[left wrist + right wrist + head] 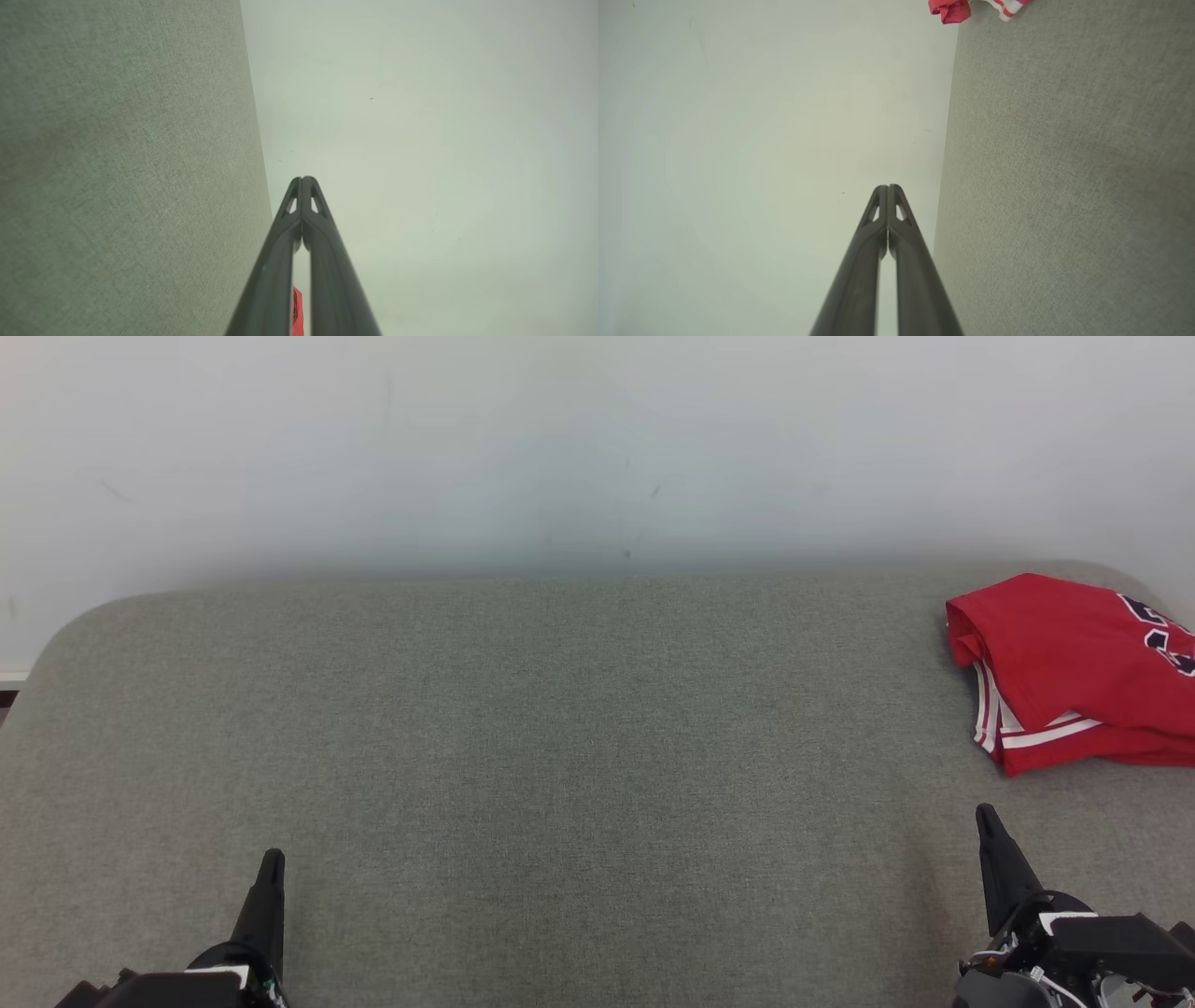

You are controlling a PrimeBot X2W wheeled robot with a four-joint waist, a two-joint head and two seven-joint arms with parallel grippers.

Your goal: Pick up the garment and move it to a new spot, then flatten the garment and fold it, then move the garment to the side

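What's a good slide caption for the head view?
Red garment lies folded at the far right of the grey fabric top; both jaws shut, empty, near the front edge.

I had a grey woven-fabric surface (560, 728) in front of me, padded-looking, w/ rounded far corners. Directly on it lay a red garment (1064, 663), folded into a compact stack, white trim along its left edge, dark lettering on top. It sat approx. at the far-right corner, cut off by the view's edge.
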